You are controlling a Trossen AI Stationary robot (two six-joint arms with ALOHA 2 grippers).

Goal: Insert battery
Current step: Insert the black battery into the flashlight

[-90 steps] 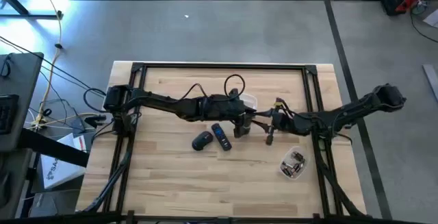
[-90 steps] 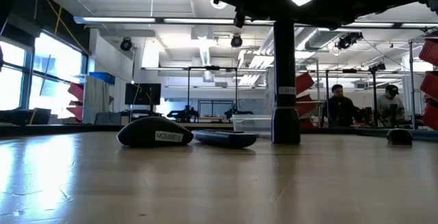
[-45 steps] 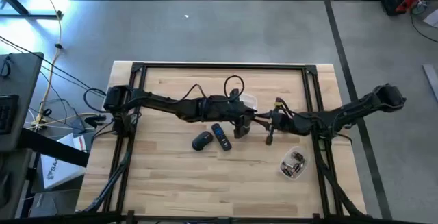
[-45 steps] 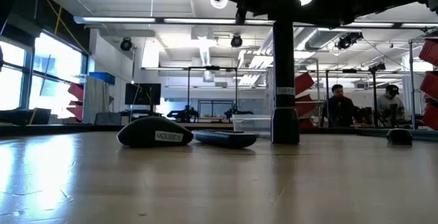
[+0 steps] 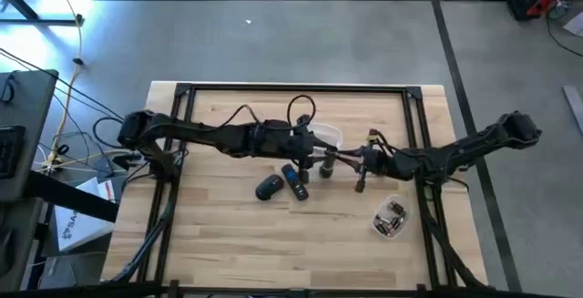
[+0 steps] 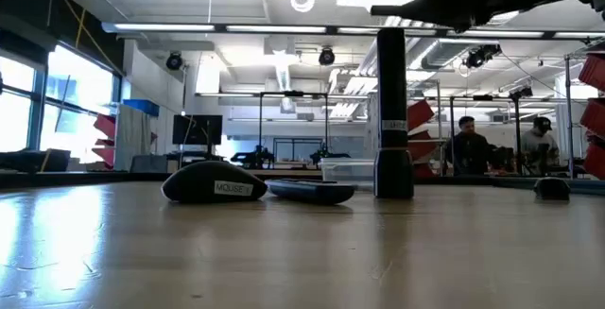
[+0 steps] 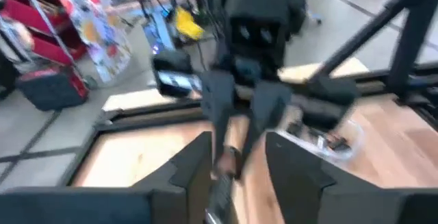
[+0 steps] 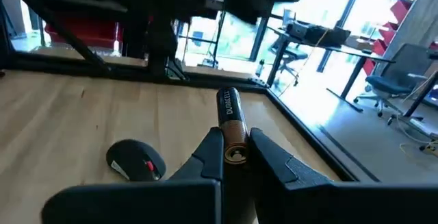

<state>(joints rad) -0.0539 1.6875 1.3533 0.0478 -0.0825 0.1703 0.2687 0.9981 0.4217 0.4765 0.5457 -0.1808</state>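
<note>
One battery [image 8: 230, 125] gripped, left gripper [image 7: 236, 159] blurred

black-and-copper battery [image 8: 230, 125], black mouse [image 5: 269, 188], light wood table [image 5: 228, 234]

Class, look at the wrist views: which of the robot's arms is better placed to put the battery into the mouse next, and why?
Probably the right. The right gripper already clamps the battery, with the mouse on the table just ahead. The left gripper is open and holds nothing.
</note>
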